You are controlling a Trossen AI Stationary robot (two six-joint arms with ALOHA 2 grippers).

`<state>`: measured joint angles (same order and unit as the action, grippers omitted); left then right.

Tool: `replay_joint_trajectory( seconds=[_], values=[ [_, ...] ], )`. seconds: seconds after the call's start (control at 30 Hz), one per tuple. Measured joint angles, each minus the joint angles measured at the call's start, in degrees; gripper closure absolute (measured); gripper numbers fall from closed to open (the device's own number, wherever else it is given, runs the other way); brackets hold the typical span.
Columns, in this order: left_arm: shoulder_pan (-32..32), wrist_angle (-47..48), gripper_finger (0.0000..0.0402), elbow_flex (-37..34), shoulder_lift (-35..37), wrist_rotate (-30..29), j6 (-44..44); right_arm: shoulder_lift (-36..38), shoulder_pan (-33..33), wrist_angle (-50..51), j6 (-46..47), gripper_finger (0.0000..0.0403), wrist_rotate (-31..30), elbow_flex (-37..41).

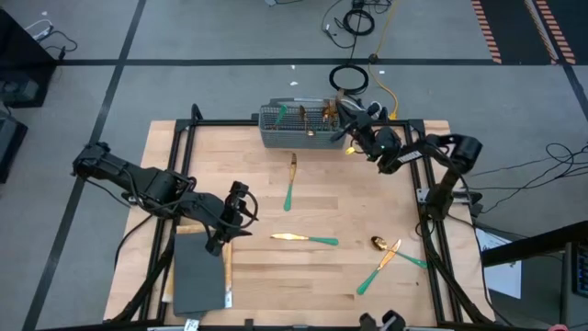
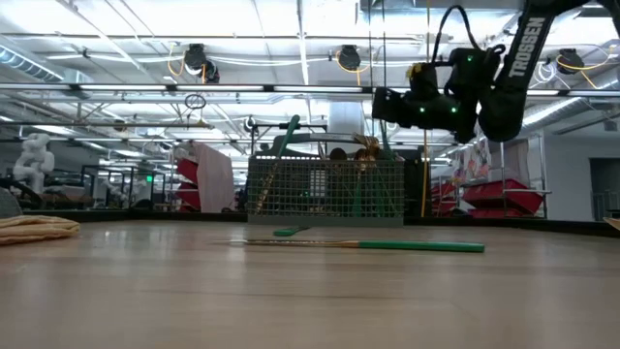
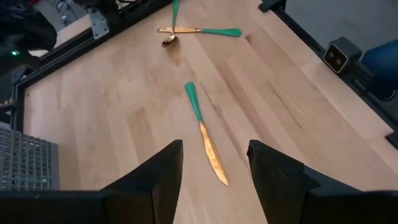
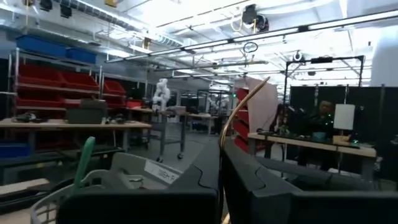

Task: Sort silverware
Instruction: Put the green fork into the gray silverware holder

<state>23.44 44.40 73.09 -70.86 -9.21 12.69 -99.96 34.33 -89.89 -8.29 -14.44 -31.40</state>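
Silverware with gold heads and teal handles lies flat on the wooden table: a knife (image 1: 303, 239) in the middle, one piece (image 1: 290, 182) nearer the grey wire basket (image 1: 294, 127), and a spoon (image 1: 395, 250) crossed with another piece (image 1: 378, 271) at the right. More handles stand in the basket. My left gripper (image 1: 237, 207) hovers open left of the knife (image 3: 205, 134), touching nothing. Over the basket's right end, my right gripper (image 1: 345, 112) is shut on a thin gold piece (image 4: 239, 109). My right gripper pinches a thin gold strip of silverware (image 4: 225, 142) between its two fingers (image 4: 186, 180). The strip rises past the fingertips and curves upward, lifted clear of the table. Which kind of piece it is, and where its handle lies, cannot be told.
A grey mat (image 1: 197, 276) lies at the near left with the edge of a light board (image 1: 227, 271) along its right edge. Black frame rails (image 1: 427, 211) border the table. Another piece of silverware lies between the knife and the basket.
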Motion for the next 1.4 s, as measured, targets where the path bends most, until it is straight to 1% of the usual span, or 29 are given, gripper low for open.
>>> replay_joint_trajectory(
  seconds=[0.13, 0.23, 0.33, 0.47, 0.6, 0.67, 0.93, 1.2, 1.4],
  values=[
    [-0.04, -2.09, 0.0212, -2.50, 1.37, 0.00, 0.58, -1.90, 0.90, 0.08, 0.99, 0.0403, -0.01, 0.00],
    [-0.04, -1.99, 0.0212, -3.46, 1.84, -0.08, 0.57, -2.23, 1.22, -0.02, 2.12, 0.0403, 0.04, -0.02],
    [-0.04, -1.95, 0.0212, -3.59, 2.03, -0.28, 0.23, -1.94, 1.38, 0.06, 2.08, 0.0403, 2.91, -0.15],
    [-0.04, -2.00, 0.0212, -3.62, 2.02, -0.36, 0.12, 0.13, 0.44, -0.09, -0.96, 0.0403, 5.20, -2.84],
    [-0.04, -2.63, 0.0212, -3.62, 2.02, -0.40, 0.10, -0.26, 0.94, 0.22, -3.98, 0.0403, 5.33, -5.72],
    [-0.04, -3.05, 0.0212, -3.62, 2.03, -0.42, 0.15, -1.01, 2.19, 1.42, -3.33, 0.0403, 3.99, -6.04],
    [-0.04, -2.95, 0.0212, -3.62, 2.02, -0.46, 0.17, -5.72, 4.41, 1.84, 1.09, 0.0403, 4.00, -6.01],
    [-0.04, -2.75, 0.0212, -3.62, 2.02, -0.47, -0.18, -5.92, 3.95, 2.38, 3.58, 0.0402, 4.11, -5.99],
    [-0.04, -1.98, 0.0212, -3.62, 2.02, -0.48, -0.36, -5.92, 3.93, 5.24, 6.01, 0.0377, 4.09, -5.99]
  ],
)
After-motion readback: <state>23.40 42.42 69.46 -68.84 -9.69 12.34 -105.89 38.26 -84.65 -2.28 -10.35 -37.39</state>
